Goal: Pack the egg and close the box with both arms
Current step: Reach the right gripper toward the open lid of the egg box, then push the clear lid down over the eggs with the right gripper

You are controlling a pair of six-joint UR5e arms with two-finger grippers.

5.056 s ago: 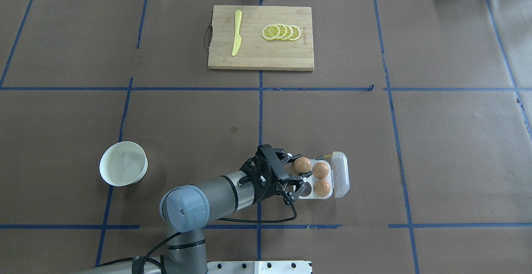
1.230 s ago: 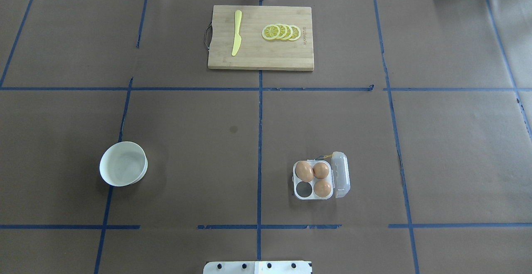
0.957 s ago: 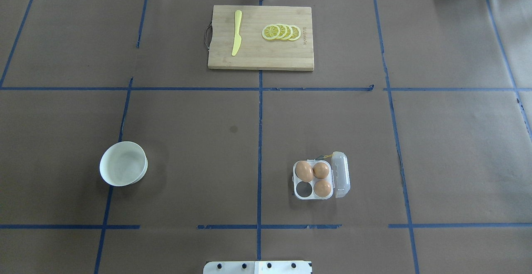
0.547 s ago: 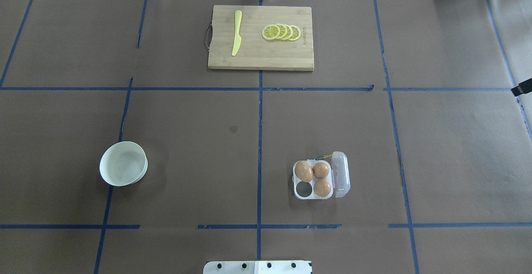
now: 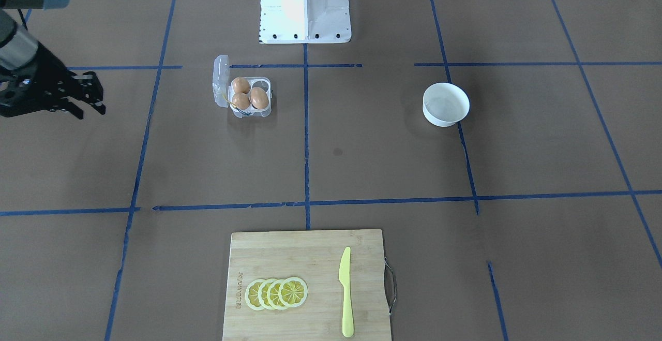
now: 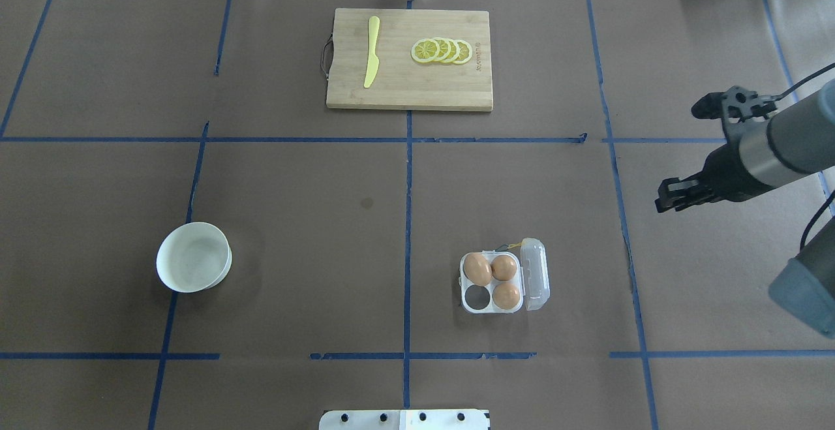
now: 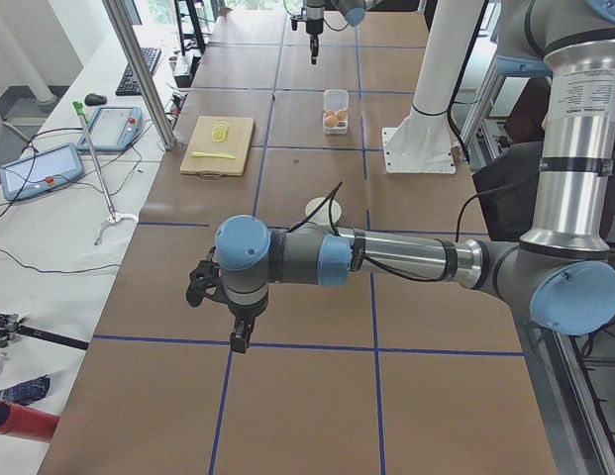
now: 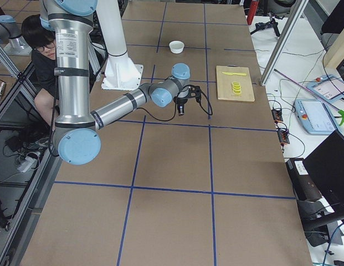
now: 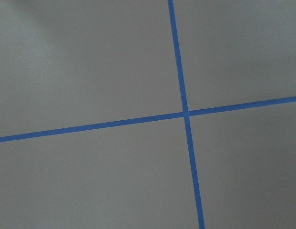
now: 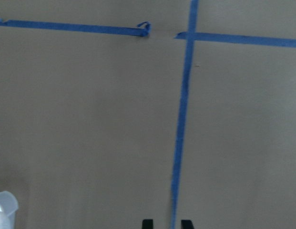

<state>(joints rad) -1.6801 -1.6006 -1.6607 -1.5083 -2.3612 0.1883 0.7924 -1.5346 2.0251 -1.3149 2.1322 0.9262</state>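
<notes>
Since half a second ago my right arm has swung in from the table's edge, where only a black tip showed; the box and eggs have not shifted. I see that arm stretched low over bare paper, well apart from the box. My left arm reaches out over the blue tape grid at its own end of the table, far from the box. Across the table from the base sits the board with a yellow knife and lemon slices. On the left arm's side stands a white bowl. Near the base, the box stands with its lid open on the side toward the right arm. The right gripper holds nothing; the wrist view shows its two tips a little apart over tape. I cannot tell how the left gripper stands. The egg sits in the box's far cup on the bowl side, beside another egg; the cup just nearer the base is empty
</notes>
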